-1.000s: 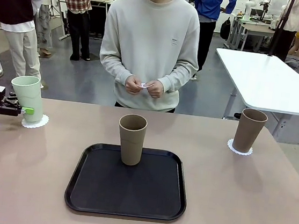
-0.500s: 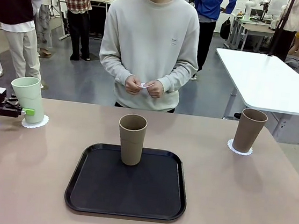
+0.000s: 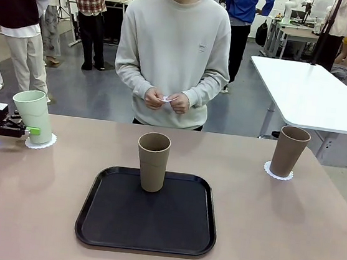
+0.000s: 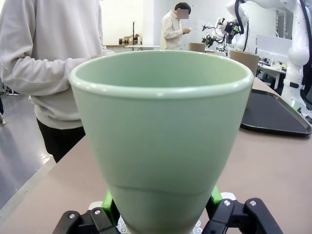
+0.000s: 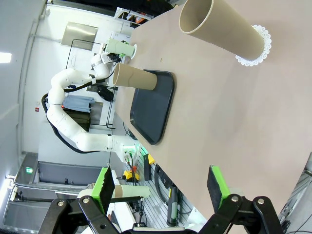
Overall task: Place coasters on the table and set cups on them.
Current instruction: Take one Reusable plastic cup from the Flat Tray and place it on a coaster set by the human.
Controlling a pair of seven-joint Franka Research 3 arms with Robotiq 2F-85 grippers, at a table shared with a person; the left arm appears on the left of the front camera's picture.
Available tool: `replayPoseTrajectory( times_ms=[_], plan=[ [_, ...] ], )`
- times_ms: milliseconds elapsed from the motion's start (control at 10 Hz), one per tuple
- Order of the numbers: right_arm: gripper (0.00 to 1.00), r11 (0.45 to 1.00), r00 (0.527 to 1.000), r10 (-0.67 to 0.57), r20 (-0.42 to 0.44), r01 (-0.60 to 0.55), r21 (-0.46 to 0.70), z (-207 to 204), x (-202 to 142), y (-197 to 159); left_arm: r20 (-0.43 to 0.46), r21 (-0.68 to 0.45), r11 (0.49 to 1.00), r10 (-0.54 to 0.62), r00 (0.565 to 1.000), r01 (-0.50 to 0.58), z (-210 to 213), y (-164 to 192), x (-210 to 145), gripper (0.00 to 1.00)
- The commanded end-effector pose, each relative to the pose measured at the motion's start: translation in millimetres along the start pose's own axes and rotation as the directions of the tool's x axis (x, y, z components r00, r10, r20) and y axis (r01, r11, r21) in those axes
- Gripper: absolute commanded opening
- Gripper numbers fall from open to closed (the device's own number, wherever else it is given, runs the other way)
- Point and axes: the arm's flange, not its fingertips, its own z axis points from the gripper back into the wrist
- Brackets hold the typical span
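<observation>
Three cups stand on your beige counter (image 3: 287,231). The mint cup (image 3: 32,114) is on a coaster (image 3: 45,143) near the left edge, the right-hand brown cup (image 3: 289,151) on a second coaster (image 3: 278,174), and the middle brown cup (image 3: 152,161) on the black tray (image 3: 146,227). Bare surface flanks the tray. Your left end effector (image 3: 33,130) clamps the mint cup, which sits slightly lower than a second ago. Your right end effector (image 5: 163,183) gapes wide, holding nothing. The person's hands (image 3: 180,102) hold a third coaster (image 3: 169,98).
</observation>
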Motion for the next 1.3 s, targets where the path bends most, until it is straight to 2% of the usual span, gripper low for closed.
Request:
replayPoseTrajectory(
  times_ms=[0, 300, 700, 800, 1200],
  plan=[
    [1.0, 1.0, 1.0, -0.012, 0.002, 0.012, -0.001, -0.2, 0.6, 1.5, 0.015, -0.012, 0.999, -0.033, 0.999, 0.033, 2.2, 4.0, -1.2, 0.83],
    [1.0, 1.0, 1.0, -0.012, 0.002, 0.012, -0.001, -0.2, 0.6, 1.5, 0.001, -0.014, 0.999, -0.03, 1.0, 0.03, 2.0, 3.9, -4.3, 0.83],
    [1.0, 1.0, 1.0, -0.012, 0.002, 0.012, -0.001, -0.2, 0.6, 1.5, -0.068, -0.023, 0.998, -0.053, 0.996, 0.052, -0.4, 2.1, -12.2, 0.83],
    [1.0, 1.0, 1.0, -0.012, 0.002, 0.012, -0.001, -0.2, 0.6, 1.5, -0.076, -0.024, 0.998, -0.056, 0.996, 0.054, -0.5, 2.1, -12.2, 1.0],
    [1.0, 1.0, 1.0, -0.012, 0.002, 0.012, -0.001, -0.2, 0.6, 1.5, -0.091, -0.036, 0.998, -0.054, 0.994, 0.051, 2.6, 3.9, -12.2, 1.0]
  ],
)
